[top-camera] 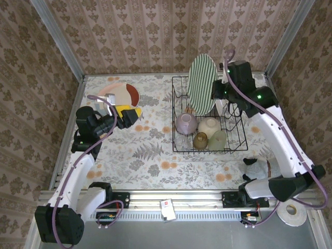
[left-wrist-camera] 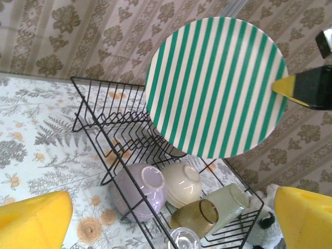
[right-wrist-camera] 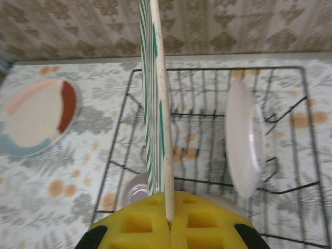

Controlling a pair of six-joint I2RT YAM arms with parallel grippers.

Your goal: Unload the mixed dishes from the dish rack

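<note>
With the right gripper (right-wrist-camera: pixel 168 220) pinched shut on just the rim of the striped plate (right-wrist-camera: pixel 154 104), which stands upright ahead of it above the dish rack (top-camera: pixel 173 116), the plate could swivel or slip onto the lavender bowl (left-wrist-camera: pixel 137 193) below, while the left gripper (top-camera: pixel 126 115) gapes wide and empty.

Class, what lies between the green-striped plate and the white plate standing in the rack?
Right wrist view: between striped plate and white plate, just empty dish rack tines.

Beige damask wallpaper walls (top-camera: pixel 155 31), floral table cover (top-camera: pixel 145 161), aluminium frame posts (top-camera: pixel 58 39)
</note>
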